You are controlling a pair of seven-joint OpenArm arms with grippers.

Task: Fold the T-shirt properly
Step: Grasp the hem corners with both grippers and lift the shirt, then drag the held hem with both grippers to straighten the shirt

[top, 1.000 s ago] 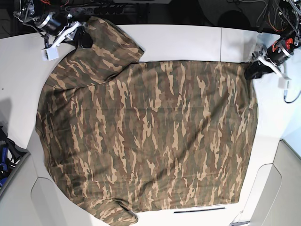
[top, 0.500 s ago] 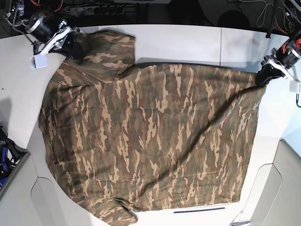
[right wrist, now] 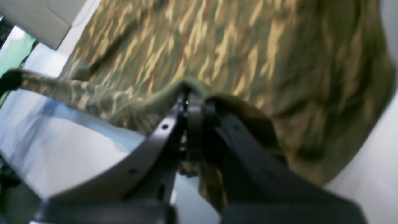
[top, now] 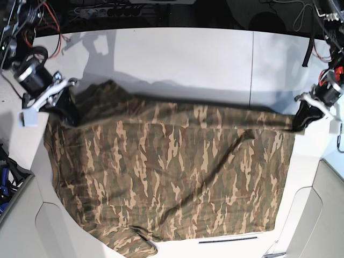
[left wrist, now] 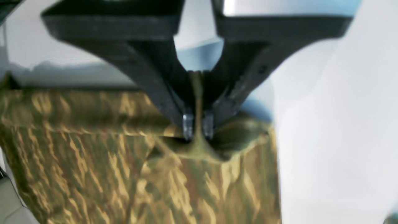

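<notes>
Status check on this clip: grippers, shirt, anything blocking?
Left gripper shut on the T-shirt edge. Right gripper shut on cloth at the opposite end. Far edge lifted taut between them, near part flat on the table. Nothing in the way.

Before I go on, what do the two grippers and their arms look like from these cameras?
Both the left gripper and the right gripper have matte black angular fingers tapering to narrow tips, the left's tipped with small metal pads. From the base camera each arm shows a white bracket, a black-and-silver cylindrical wrist, plus red and black cables.

Camouflage-print soft cloth T-shirt (top: 172,177): one — olive, brown, tan
Black-jawed grippers: two — left gripper (top: 301,119), right gripper (top: 64,105)
White table (top: 204,54): one
</notes>
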